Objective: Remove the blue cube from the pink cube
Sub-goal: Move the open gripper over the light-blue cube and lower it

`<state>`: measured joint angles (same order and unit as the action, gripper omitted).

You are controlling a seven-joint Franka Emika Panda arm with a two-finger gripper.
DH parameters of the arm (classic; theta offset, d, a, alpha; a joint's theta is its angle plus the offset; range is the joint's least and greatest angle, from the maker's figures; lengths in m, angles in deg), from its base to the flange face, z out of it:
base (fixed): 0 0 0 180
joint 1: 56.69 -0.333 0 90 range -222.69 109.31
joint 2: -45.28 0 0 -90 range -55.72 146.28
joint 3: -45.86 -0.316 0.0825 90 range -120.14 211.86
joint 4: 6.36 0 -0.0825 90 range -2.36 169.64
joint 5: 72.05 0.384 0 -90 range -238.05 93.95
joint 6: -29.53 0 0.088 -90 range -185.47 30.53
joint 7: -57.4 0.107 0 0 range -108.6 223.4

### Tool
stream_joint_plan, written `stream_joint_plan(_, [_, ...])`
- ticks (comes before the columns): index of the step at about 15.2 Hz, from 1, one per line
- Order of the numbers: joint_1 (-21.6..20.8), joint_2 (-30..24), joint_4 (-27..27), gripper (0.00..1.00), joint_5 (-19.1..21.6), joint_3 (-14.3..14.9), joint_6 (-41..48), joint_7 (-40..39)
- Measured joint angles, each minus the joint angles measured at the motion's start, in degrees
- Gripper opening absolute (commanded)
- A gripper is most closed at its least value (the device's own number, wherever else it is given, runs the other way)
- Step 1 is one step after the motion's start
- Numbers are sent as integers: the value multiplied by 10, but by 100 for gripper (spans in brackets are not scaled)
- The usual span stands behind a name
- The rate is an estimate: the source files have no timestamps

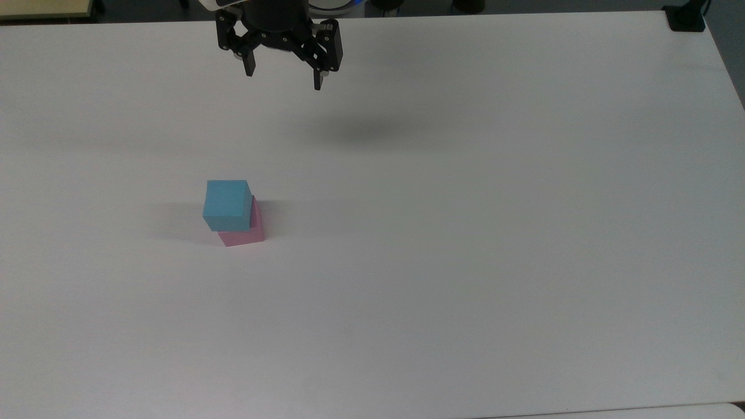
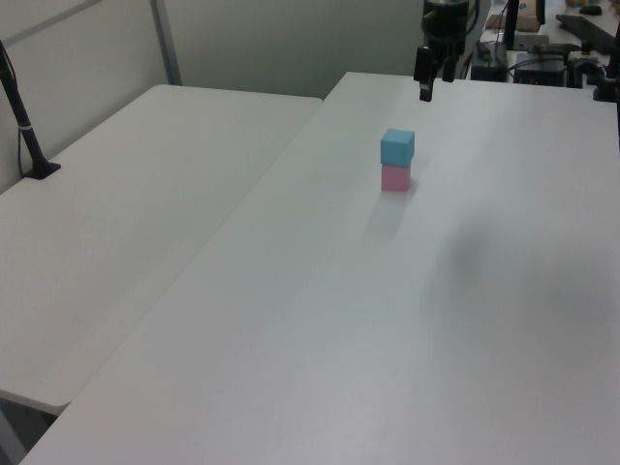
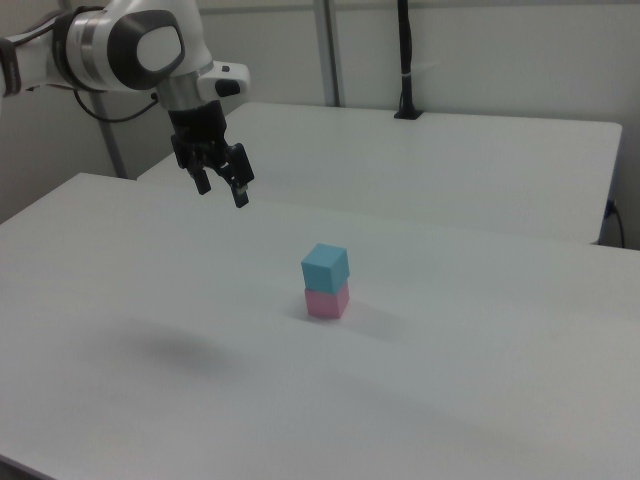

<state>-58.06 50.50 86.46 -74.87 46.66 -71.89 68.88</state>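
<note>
No writing or label can be read on anything here; both cubes have plain faces.

The blue cube (image 1: 227, 204) sits on top of the pink cube (image 1: 244, 233), turned a little so the pink one peeks out on the top view's right and near side. The stack stands on a white table (image 1: 465, 233), left of the middle in the top view, with bare tabletop all around it and nothing blocking the way to it.

The gripper (image 1: 283, 80) hangs in the air well apart from the stack, toward the far edge of the table in the top view. Its two black fingers (image 1: 249, 64) are spread wide with nothing between them. Its shadow lies as a soft dark patch on the table below it, to the top view's right.

In the right view the arm (image 3: 130, 50) is white and grey, reaching in from the right view's left, and the gripper (image 3: 222, 186) points down at a slant.

A second white table (image 2: 126, 213) stands right alongside, on the left view's left. A black post (image 2: 24, 121) rises from it on a small base. Beyond the far end of the table, in the left view, some dark equipment (image 2: 557, 48) and cables lie in a clutter too small to make out.
</note>
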Motion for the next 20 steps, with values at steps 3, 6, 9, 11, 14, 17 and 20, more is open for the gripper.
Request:
stream_joint_plan(3, [3,0,-1,100,2,0,0,0])
stream_joint_plan(6, [4,0,-1,100,2,0,0,0])
stream_joint_plan(9, [4,0,-1,100,2,0,0,0])
stream_joint_plan(11, [4,0,-1,100,2,0,0,0])
stream_joint_plan(14, [4,0,-1,100,2,0,0,0])
stream_joint_plan(17, [5,1,-1,100,2,0,-12,-17])
stream_joint_plan(20, [14,11,2,100,2,0,-39,-51])
